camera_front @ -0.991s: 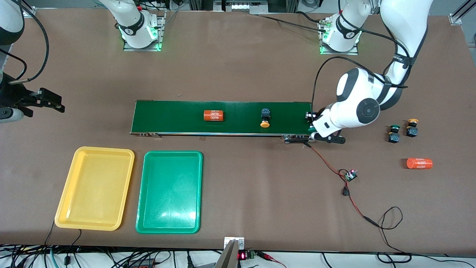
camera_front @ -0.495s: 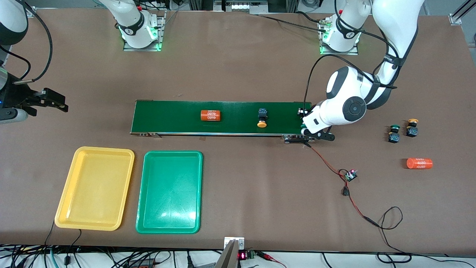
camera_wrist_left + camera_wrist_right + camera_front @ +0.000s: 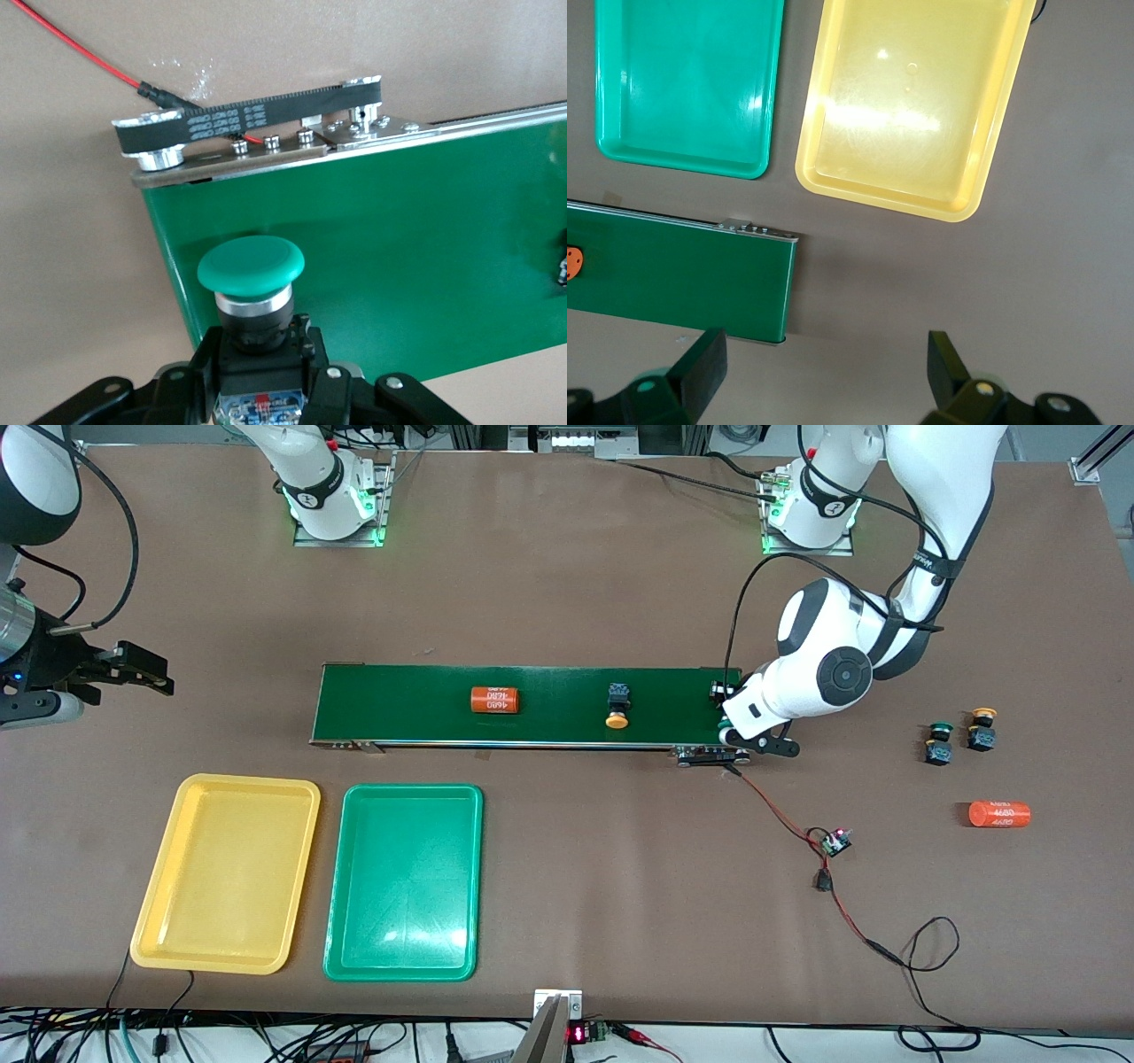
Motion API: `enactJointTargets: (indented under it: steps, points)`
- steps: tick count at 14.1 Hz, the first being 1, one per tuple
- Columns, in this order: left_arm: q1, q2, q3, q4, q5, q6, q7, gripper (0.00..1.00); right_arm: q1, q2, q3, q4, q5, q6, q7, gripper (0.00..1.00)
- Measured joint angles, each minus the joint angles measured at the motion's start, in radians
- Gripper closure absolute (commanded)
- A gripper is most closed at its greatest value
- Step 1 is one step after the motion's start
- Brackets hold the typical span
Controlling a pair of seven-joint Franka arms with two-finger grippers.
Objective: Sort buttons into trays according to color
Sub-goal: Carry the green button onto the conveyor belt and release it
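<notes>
My left gripper [image 3: 737, 733] is shut on a green-capped button [image 3: 251, 266], its fingers [image 3: 211, 347] clamping the black body, low over the conveyor belt [image 3: 532, 704] at the left arm's end. A yellow-capped button [image 3: 617, 707] lies on the belt's middle. One green-capped button [image 3: 938, 742] and one yellow-capped button [image 3: 982, 728] stand side by side on the table toward the left arm's end. The yellow tray [image 3: 226, 872] and green tray [image 3: 403, 881] sit empty, nearer the camera than the belt. My right gripper [image 3: 133, 669] hangs open over the bare table off the belt's other end.
An orange "4680" cylinder [image 3: 493, 700] lies on the belt and another orange cylinder [image 3: 998, 814] on the table near the two loose buttons. A red and black wire with a small circuit board [image 3: 835, 841] runs from the belt's motor end toward the table's front edge.
My left gripper carried the green button a little way inward at the belt's end. The cylinder and yellow button rode the belt toward the right arm's end. My right gripper edged toward the belt.
</notes>
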Motion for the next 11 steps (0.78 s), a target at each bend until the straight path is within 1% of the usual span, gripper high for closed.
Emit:
enactJointTargets:
  steps: [4, 5, 6, 7, 8, 11]
  points:
    - [0.0, -0.007, 0.0, -0.004, 0.0, 0.006, 0.0, 0.99, 0.0, 0.002, 0.0, 0.004, -0.013, 0.005, 0.0, 0.0]
    - [0.0, -0.009, 0.0, -0.005, 0.0, 0.006, 0.0, 0.93, 0.0, 0.002, 0.0, 0.005, -0.014, 0.005, 0.0, 0.0]
    - [0.0, -0.01, 0.0, -0.008, 0.0, 0.006, 0.0, 0.76, 0.0, 0.002, 0.0, 0.005, -0.014, 0.005, 0.0, 0.0]
    - [0.0, -0.011, 0.0, -0.01, 0.0, 0.006, 0.0, 0.42, 0.0, 0.002, 0.0, 0.005, -0.018, 0.006, 0.0, 0.0]
    - [0.0, -0.011, 0.0, -0.013, 0.0, 0.006, 0.0, 0.0, 0.0, 0.002, 0.0, 0.006, -0.025, 0.006, 0.0, 0.0]
    - [0.0, -0.011, 0.0, -0.016, 0.0, 0.006, 0.0, 0.0, 0.0, 0.002, 0.0, 0.007, -0.035, 0.006, 0.0, 0.0]
